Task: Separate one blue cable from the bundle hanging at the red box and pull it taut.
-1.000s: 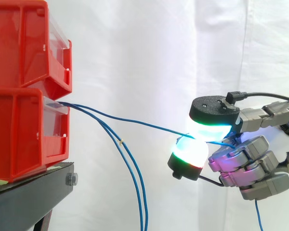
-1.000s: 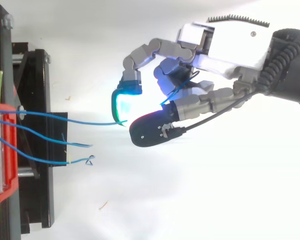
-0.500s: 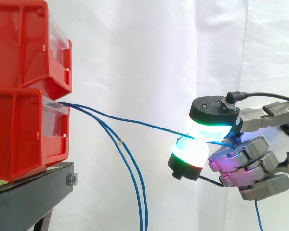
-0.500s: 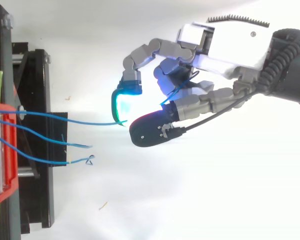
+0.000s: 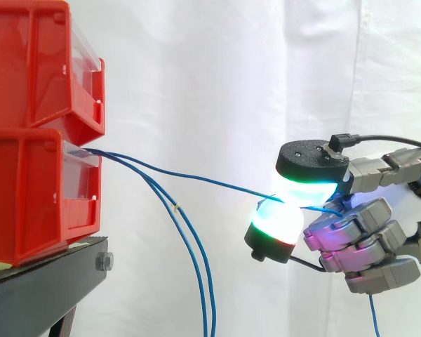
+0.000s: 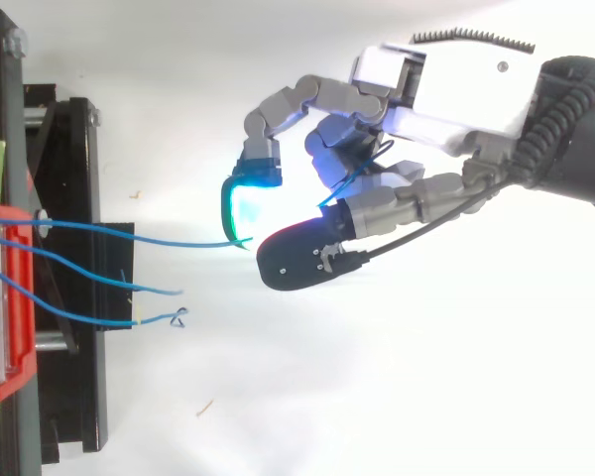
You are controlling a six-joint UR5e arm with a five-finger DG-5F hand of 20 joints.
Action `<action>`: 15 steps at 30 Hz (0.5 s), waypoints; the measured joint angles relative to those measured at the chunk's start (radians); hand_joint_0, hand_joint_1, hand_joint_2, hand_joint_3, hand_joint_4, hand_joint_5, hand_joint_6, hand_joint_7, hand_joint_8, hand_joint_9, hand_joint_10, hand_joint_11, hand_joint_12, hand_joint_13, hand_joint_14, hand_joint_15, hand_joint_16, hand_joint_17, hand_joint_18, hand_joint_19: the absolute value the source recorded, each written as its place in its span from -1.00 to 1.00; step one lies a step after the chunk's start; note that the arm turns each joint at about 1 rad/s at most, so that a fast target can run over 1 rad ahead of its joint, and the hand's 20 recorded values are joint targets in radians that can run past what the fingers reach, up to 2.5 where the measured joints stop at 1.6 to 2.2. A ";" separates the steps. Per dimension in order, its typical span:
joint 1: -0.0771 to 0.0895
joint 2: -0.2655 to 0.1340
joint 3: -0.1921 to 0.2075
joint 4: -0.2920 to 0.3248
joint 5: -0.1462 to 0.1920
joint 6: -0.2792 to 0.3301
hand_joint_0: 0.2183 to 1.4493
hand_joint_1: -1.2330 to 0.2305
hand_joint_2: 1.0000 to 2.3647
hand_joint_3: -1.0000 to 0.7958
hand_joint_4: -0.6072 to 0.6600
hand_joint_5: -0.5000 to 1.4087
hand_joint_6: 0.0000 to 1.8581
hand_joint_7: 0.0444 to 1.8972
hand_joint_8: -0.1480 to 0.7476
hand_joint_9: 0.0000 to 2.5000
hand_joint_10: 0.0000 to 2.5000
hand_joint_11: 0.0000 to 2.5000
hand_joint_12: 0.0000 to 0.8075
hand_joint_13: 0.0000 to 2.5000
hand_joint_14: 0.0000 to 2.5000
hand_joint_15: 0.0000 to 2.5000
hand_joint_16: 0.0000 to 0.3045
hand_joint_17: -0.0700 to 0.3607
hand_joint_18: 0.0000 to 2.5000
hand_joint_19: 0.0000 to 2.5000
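We see the blue cable (image 5: 210, 181) leaving the front of the lower red bin (image 5: 28, 189) at the left of the side view. It runs lengthwise towards the right and slopes gently down to the hand (image 5: 358, 239) at the right centre. From the top view it lies almost level across the frame (image 6: 129, 233), pointing at the hand (image 6: 446, 94). The hand is clamped on it, with the line caught between two glowing pads (image 5: 277, 217) (one white-green, one cyan above it). Two other blue cables (image 5: 177, 206) droop from the same bin towards the bottom edge. Against half a second ago we find the cable's line unchanged and the hand in the same place, its lower fingers barely shifted.
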 measured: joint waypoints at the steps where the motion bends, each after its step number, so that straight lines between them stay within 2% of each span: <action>1: 0.000 0.000 0.000 0.000 0.000 0.000 -0.25 -0.36 -1.00 0.08 -0.33 -0.61 0.00 0.27 0.17 -0.39 1.00 -0.12 0.00 -0.25 1.00 0.00 -0.65 -0.12 0.14 0.20; 15: 0.000 0.000 0.000 0.000 0.000 0.000 -0.25 -0.37 -1.00 0.08 -0.33 -0.61 0.00 0.26 0.18 -0.39 1.00 -0.11 -0.02 -0.26 1.00 0.00 -0.65 -0.12 0.13 0.16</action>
